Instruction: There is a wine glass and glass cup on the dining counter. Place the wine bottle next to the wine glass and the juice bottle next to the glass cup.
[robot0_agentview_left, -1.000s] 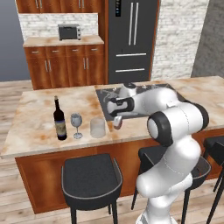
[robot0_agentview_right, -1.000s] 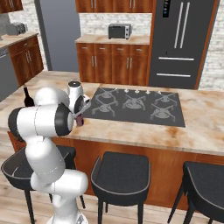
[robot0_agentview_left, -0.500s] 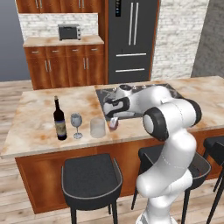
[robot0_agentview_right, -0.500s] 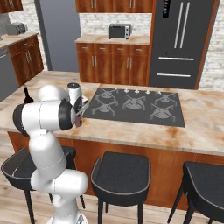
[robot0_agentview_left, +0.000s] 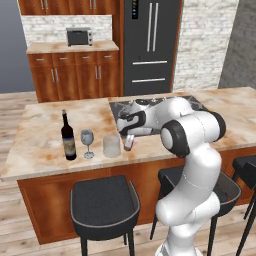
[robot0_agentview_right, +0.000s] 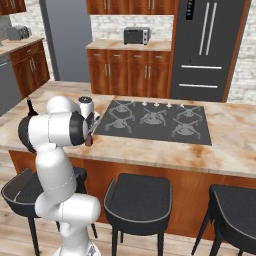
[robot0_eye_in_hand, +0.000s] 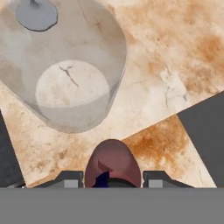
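1. The juice bottle (robot0_eye_in_hand: 113, 162) sits between my fingers (robot0_eye_in_hand: 65, 178), which are closed on it from both sides. My gripper (robot0_agentview_left: 129, 142) holds it low over the counter (robot0_agentview_left: 40, 150), just right of the cup (robot0_agentview_left: 112, 145).
2. I cannot tell whether its base already touches the stone; from the left base view it looks at or just above the surface.
3. I judge the bottle small, rigid and light, with a smooth rounded body that could slip or twist if my hold loosened. Holding it across the body, as I do, seems the steadiest place.
4. The cup (robot0_eye_in_hand: 72, 83) stands just beyond the bottle in the hand view, close but apart from it. It looks thin and clear, so I take it as fragile and easy to knock.
5. The wine glass (robot0_agentview_left: 87, 141) stands just left of the cup, its round foot (robot0_eye_in_hand: 36, 14) beside the cup's far side. Its stem makes it likely to tip.
6. The wine bottle (robot0_agentview_left: 68, 137) stands upright just left of the wine glass, so that half of the job looks done.
7. The dark cooktop (robot0_agentview_right: 152, 120) lies to the right of the bottle, its corner near it.
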